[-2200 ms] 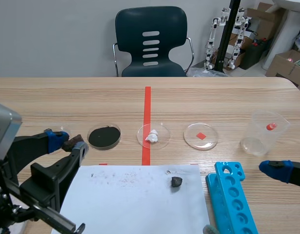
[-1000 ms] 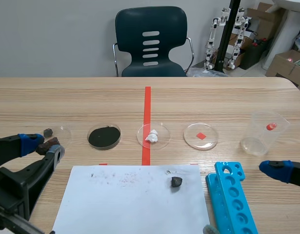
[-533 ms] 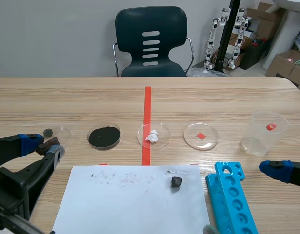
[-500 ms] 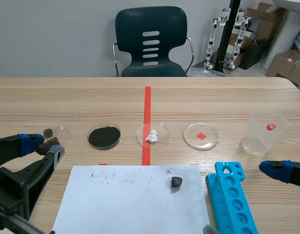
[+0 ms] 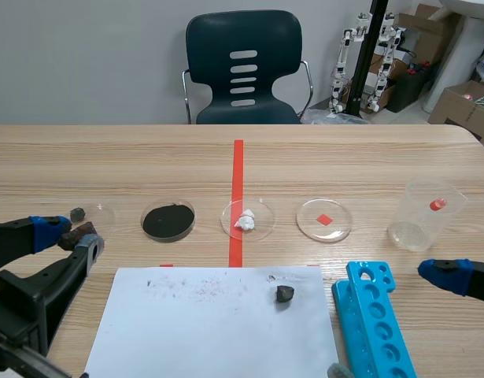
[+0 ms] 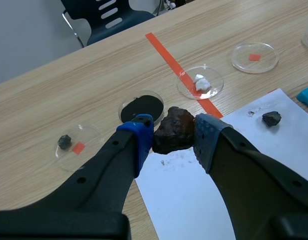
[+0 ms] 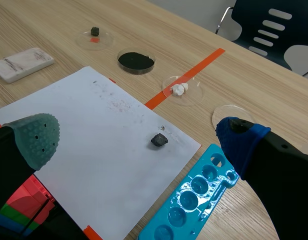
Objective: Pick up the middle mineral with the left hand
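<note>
- left jaws are clamped on the reddish-brown mineral, holding it up off the surface, just beside the left edge of the white paper
- right jaws are wide open with nothing in them, raised up near the blue rack
- small dark rock sits on the paper
- further back there's a row of dishes: black powder dish, then white chunk dish on the red tape
- dark chair behind it all

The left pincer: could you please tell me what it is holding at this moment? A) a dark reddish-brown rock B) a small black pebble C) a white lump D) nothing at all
A: in the left wrist view the left pincer is shut on a dark reddish-brown rock, gripped from both sides.
</note>
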